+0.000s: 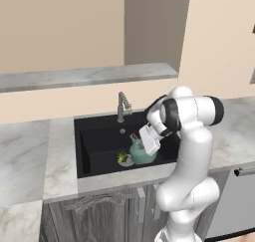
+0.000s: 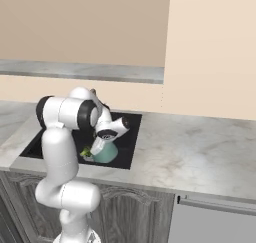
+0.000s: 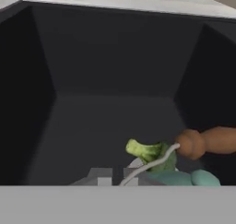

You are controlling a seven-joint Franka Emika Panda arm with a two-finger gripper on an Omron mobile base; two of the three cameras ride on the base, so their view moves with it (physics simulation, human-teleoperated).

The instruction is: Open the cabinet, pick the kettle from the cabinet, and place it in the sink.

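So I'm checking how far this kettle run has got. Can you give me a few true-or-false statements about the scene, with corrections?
1. The kettle is down inside the sink. True.
2. The gripper is wide open above the counter. False: it is shut, low in the sink at the kettle.
3. A small green item lies beside the kettle. True.
4. The faucet stands at the sink's front edge. False: it stands at the back edge.
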